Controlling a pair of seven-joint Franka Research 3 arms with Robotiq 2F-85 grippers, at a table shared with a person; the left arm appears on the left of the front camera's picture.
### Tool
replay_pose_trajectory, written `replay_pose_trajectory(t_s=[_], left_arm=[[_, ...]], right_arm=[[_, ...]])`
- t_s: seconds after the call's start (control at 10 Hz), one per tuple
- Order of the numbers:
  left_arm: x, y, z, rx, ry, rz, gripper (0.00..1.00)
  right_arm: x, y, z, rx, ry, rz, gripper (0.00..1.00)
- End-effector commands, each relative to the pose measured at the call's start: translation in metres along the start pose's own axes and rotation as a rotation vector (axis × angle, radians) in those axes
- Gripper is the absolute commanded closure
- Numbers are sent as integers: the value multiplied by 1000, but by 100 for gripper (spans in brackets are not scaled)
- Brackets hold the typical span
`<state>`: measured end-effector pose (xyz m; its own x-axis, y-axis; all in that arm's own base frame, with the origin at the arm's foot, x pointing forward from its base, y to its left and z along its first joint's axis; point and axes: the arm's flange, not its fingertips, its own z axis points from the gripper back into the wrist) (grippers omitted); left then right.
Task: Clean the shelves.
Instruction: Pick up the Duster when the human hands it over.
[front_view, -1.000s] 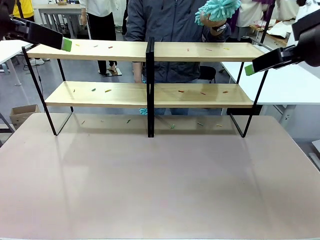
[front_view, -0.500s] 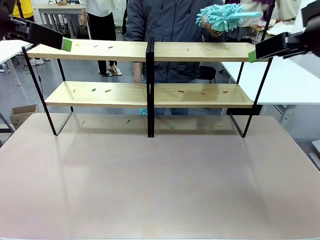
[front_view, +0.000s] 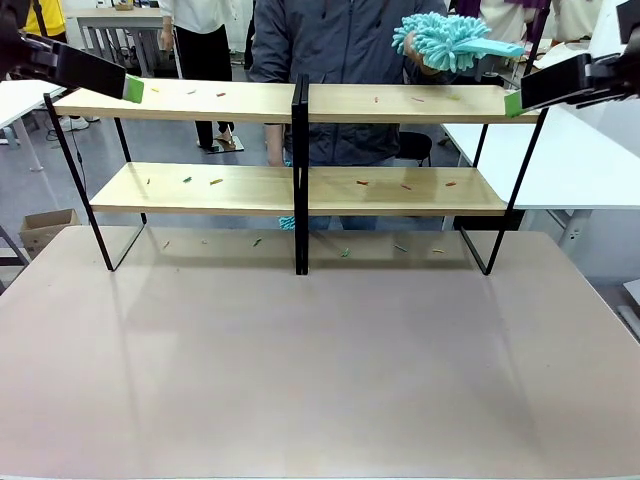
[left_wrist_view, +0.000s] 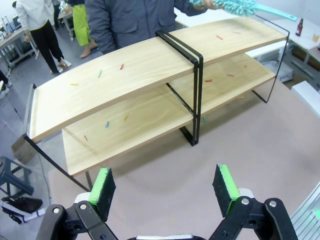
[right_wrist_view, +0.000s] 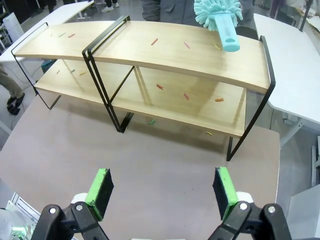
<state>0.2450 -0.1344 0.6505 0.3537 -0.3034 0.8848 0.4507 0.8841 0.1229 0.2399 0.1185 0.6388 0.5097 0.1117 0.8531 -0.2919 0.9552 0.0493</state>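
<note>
Front view: shelves (front_view: 400, 192) along far tabletop (front_view: 320, 380) edge.

A brownish bench (front_view: 320, 380) with a soft sheen spreads across the foreground of a workroom under even, nearly shadowless light. Beyond its right edge stands a long white table (front_view: 585, 165), and another white table (front_view: 18, 98) sits past the far left corner. A cardboard box (front_view: 45, 228) rests on the grey floor (front_view: 170, 135) just off the left edge. A grey metal-legged table (front_view: 115, 22) stands farther back, where a person in dark trousers (front_view: 200, 45) is on their feet. A dark chair (front_view: 415, 148) shows beyond the far edge. In the left wrist view, a brown bottle (left_wrist_view: 299, 26) stands on a white tabletop.
</note>
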Motion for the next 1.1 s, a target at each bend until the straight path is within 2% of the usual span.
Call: replay_pose_trajectory(t_s=[0.0,0.1,0.7,0.8,0.9,1.0], left_arm=[[0,-1,1,-3,-2,-4,0],[0,-1,1,-3,-2,-4,0],[0,-1,1,-3,-2,-4,0],[0,-1,1,-3,-2,-4,0],[0,-1,1,-3,-2,-4,0],[0,-1,1,-3,-2,-4,0]], right_arm=[[-118,-16,-19,-12,-14,-28,0],[0,0,0,0,0,0,0],[0,0,0,-2,1,0,0],[14,-18,-10,110,131,-96,0],[39,-58,-21,256,344,-278,0],[59,-107,-30,517,490,-395,0]])
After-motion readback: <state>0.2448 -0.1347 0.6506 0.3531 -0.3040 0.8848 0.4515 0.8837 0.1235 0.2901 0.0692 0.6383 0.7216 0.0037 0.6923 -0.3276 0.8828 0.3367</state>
